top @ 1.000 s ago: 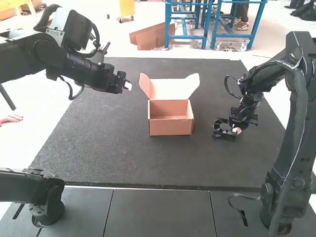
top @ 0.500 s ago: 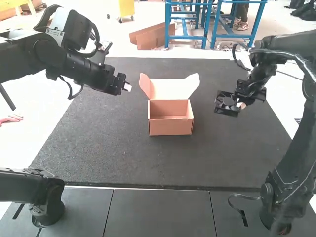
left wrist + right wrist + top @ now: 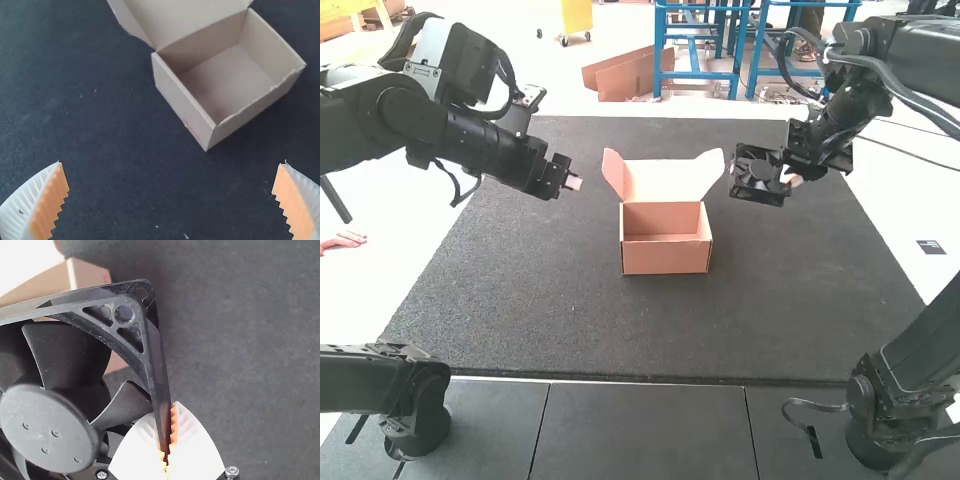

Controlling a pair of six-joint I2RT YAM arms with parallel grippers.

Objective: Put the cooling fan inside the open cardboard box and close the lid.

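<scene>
Right claw (image 3: 790, 181) grips fan (image 3: 757, 176) — right of box (image 3: 665, 238)

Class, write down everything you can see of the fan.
The fan is black and plastic-looking: a square frame with corner screw holes, curved blades and a round hub. It hangs tilted in the air, right of the raised lid of the box, above the mat. The right gripper is shut on one frame edge; nothing else touches it.

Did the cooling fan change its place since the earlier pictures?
Yes. The cooling fan, in the right claw, rose from the mat toward the cardboard box.
</scene>
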